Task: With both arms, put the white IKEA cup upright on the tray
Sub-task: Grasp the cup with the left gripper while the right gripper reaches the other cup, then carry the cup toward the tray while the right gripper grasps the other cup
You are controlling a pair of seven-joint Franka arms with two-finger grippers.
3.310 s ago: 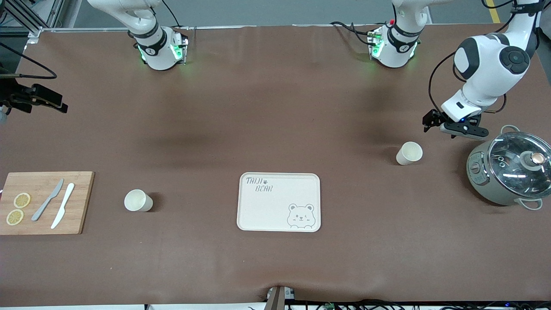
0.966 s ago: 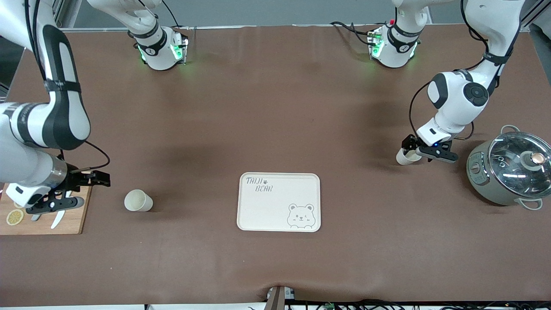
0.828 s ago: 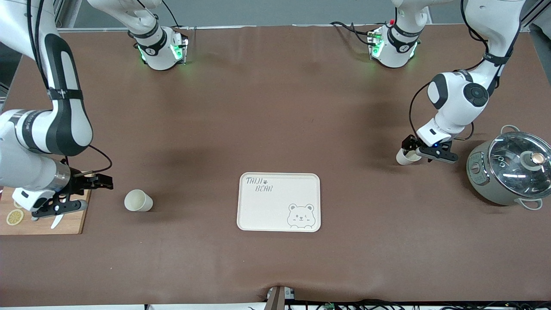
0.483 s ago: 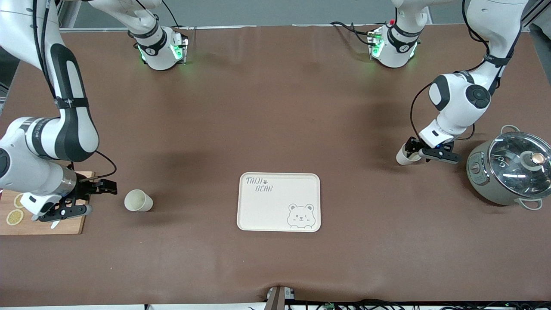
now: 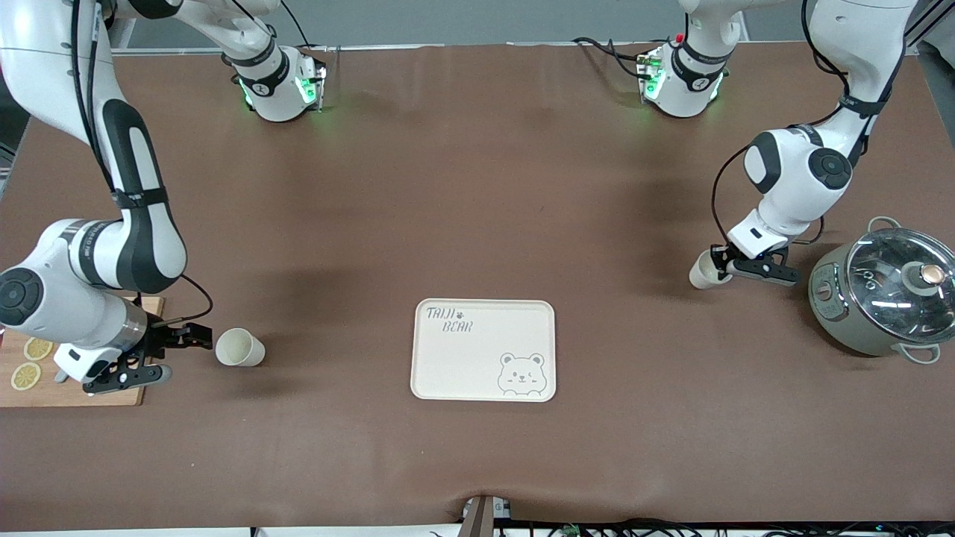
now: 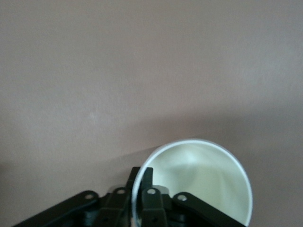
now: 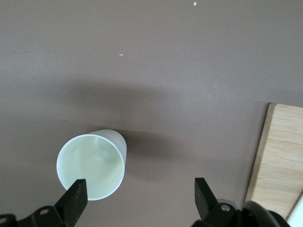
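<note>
Two white cups stand upright on the brown table. One cup (image 5: 240, 348) stands toward the right arm's end, beside the cream "TAIJI BEAR" tray (image 5: 477, 354). My right gripper (image 5: 179, 354) is open and still higher than this cup's mouth. In the right wrist view the cup (image 7: 92, 163) stands just off one finger (image 7: 75, 198) of the right gripper (image 7: 139, 201). The other cup (image 5: 700, 273) stands toward the left arm's end. My left gripper (image 5: 719, 262) is shut on its rim. In the left wrist view the left gripper (image 6: 143, 191) pinches the cup's (image 6: 203, 184) wall.
A wooden cutting board (image 5: 45, 394) with lemon slices (image 5: 24, 375) lies at the right arm's end, partly under the right arm; its edge shows in the right wrist view (image 7: 279, 161). A grey pot with a glass lid (image 5: 888, 298) stands beside the left gripper.
My right gripper has come down from high up toward the nearby cup. My left gripper has come down onto the other cup's rim, and that cup has shifted slightly.
</note>
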